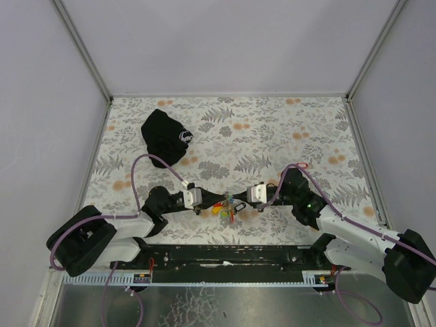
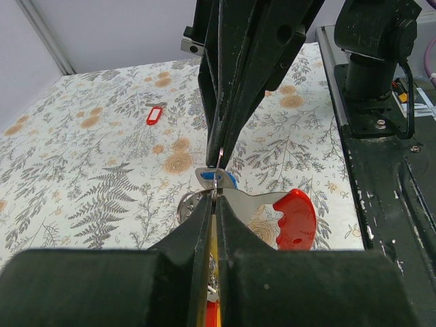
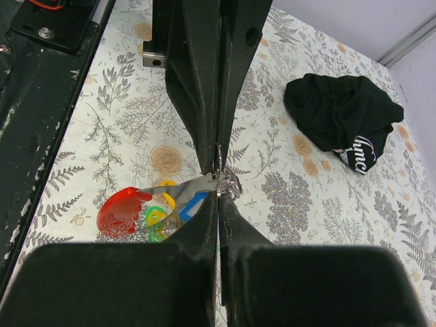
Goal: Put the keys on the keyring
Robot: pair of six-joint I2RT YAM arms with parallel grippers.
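Observation:
Both grippers meet tip to tip at the table's near middle. The thin wire keyring (image 2: 216, 178) runs between their tips. My left gripper (image 2: 214, 202) is shut on it, and a yellow tag shows between its fingers. From the opposite side my right gripper (image 3: 219, 196) is shut on the same keyring (image 3: 219, 165). The keys (image 1: 229, 210) hang below in a cluster, with blue (image 3: 195, 204), green (image 3: 154, 218) and yellow tags. A silver tool with a red handle (image 2: 294, 218) hangs from the ring. One red tag (image 2: 156, 114) lies alone on the cloth.
A black cloth pouch with a white logo (image 1: 167, 136) lies at the back left of the floral tablecloth. The black base rail (image 1: 225, 257) runs along the near edge. White walls enclose the table on three sides.

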